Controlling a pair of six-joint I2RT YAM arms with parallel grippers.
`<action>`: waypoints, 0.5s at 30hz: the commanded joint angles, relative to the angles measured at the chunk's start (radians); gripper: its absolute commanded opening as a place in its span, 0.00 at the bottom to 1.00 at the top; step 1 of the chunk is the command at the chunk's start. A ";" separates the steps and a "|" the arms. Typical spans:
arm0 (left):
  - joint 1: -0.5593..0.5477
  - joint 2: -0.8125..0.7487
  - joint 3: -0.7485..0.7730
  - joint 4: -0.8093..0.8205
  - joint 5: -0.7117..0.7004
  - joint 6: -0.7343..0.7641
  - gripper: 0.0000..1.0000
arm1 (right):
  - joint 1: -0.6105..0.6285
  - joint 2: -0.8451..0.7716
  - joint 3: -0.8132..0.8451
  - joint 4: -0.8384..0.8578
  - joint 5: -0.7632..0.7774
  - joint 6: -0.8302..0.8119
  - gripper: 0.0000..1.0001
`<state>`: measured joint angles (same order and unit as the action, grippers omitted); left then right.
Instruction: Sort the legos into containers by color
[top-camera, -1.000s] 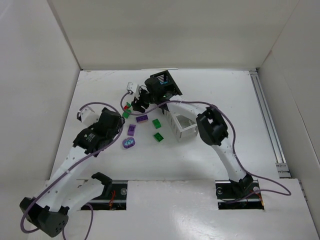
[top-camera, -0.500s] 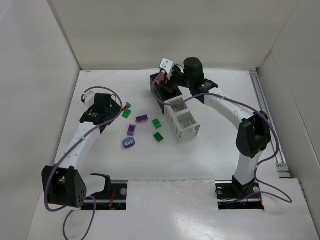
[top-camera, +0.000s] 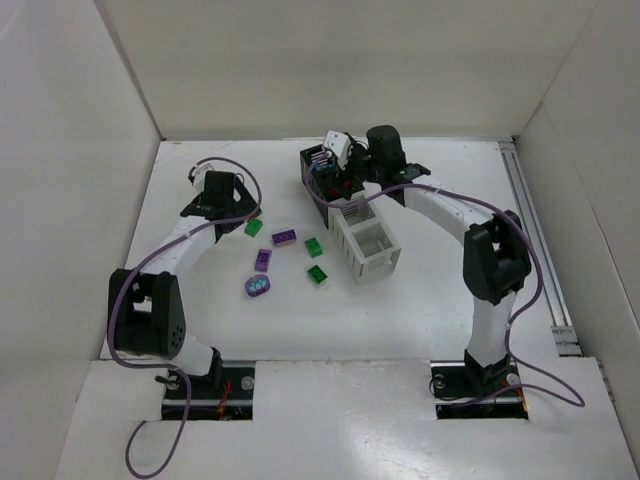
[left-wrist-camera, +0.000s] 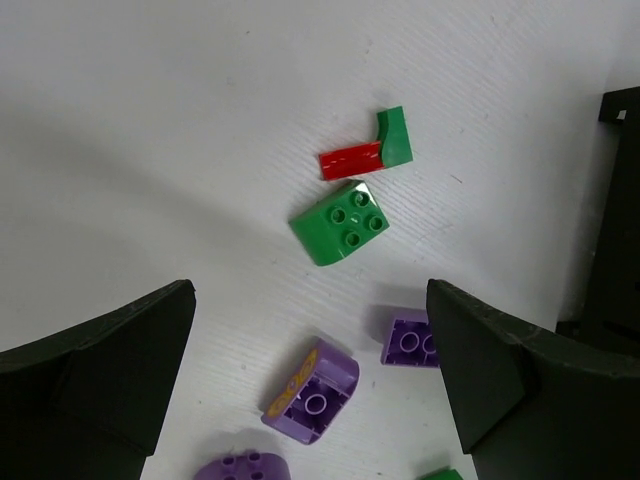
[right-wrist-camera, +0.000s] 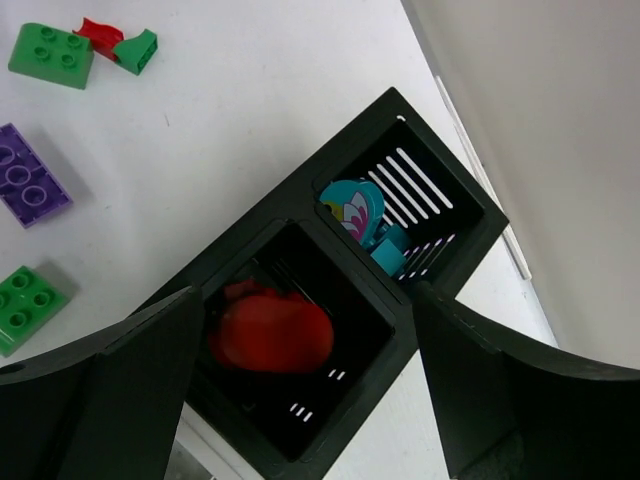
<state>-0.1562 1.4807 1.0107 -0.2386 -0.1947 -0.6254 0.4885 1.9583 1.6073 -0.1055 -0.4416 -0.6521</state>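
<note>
The containers stand in a joined row: two black bins (top-camera: 318, 172) at the far end and two white bins (top-camera: 372, 262) nearer. My right gripper (top-camera: 342, 166) is open above the black bins (right-wrist-camera: 392, 104). A red lego (right-wrist-camera: 270, 328) lies in the bin right under its jaws, and a cyan lego (right-wrist-camera: 360, 215) lies in the end bin. My left gripper (top-camera: 240, 205) is open over the loose legos: a green brick (left-wrist-camera: 340, 222), a small red-and-green piece (left-wrist-camera: 365, 152), a purple arch (left-wrist-camera: 312, 390) and a purple brick (left-wrist-camera: 408, 338).
More green bricks (top-camera: 313, 246) (top-camera: 317, 273) and a purple piece (top-camera: 258, 287) lie on the white table left of the white bins. White walls enclose the table on three sides. A rail (top-camera: 535, 250) runs along the right edge. A black bin's wall (left-wrist-camera: 620, 200) shows at the left wrist view's right edge.
My right gripper swung from the loose legos to above the black bins, and the red lego now lies in a bin. My left arm moved toward the far end and down, over the legos.
</note>
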 joint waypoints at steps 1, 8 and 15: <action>0.010 0.027 0.045 0.120 0.061 0.128 1.00 | -0.014 -0.044 0.023 0.018 -0.014 -0.009 0.90; 0.010 0.142 0.092 0.154 0.087 0.228 0.87 | -0.033 -0.099 0.014 0.009 -0.032 -0.009 1.00; 0.044 0.256 0.160 0.128 0.015 0.248 0.73 | -0.042 -0.159 -0.033 0.009 -0.055 -0.020 1.00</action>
<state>-0.1375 1.7172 1.1095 -0.1169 -0.1471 -0.4137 0.4557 1.8610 1.5875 -0.1200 -0.4503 -0.6609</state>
